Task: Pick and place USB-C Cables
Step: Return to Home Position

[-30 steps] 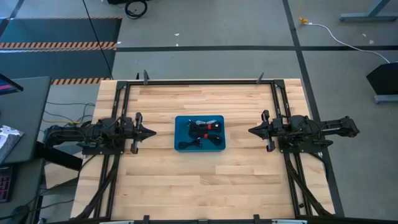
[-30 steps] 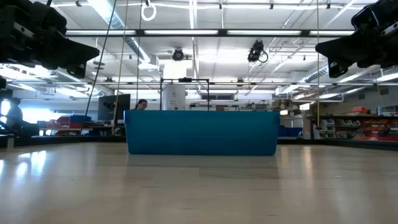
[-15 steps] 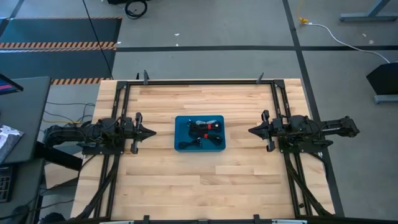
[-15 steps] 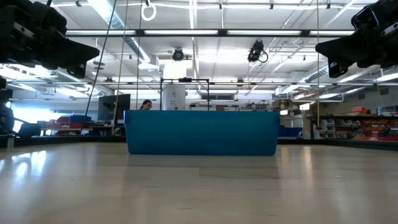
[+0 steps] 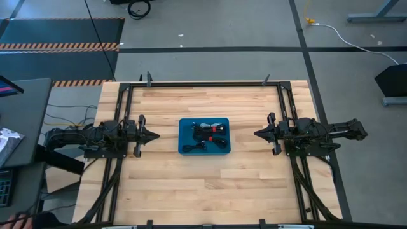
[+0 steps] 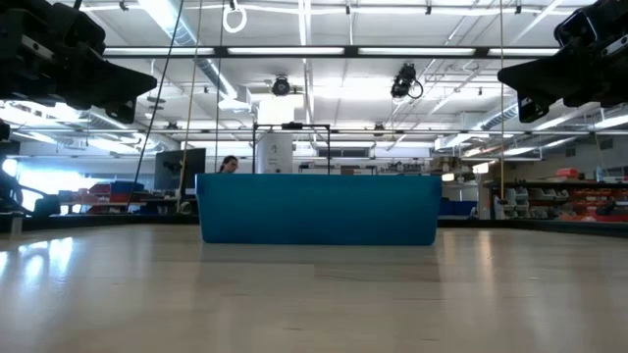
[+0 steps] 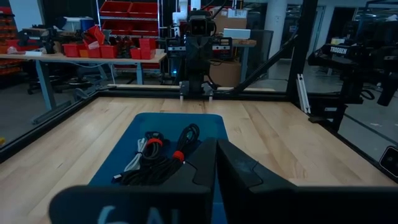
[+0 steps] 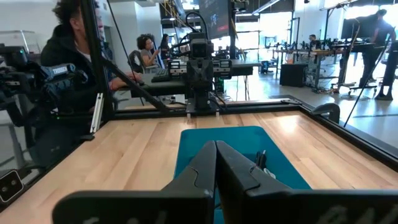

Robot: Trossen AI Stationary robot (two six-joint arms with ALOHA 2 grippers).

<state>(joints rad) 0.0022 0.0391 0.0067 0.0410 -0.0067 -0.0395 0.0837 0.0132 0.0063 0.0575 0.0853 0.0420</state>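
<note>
Wooden table (image 5: 203,184): carries the blue bin (image 5: 182,137) at its middle. The left arm (image 5: 82,137) and right arm (image 5: 331,130) lie level on opposite sides of the bin, each pointing at it. Left gripper (image 5: 154,135): apart from the bin's left wall, raised above the boards; fingers pressed together, holding nothing. Right gripper (image 5: 257,133): farther off from the bin's right wall, likewise raised; fingers pressed together, empty. USB-C Cables (image 5: 206,135): bundled inside the bin; mostly black coils, some marked red; one whitish cable (image 7: 138,150) lies against them.
</note>
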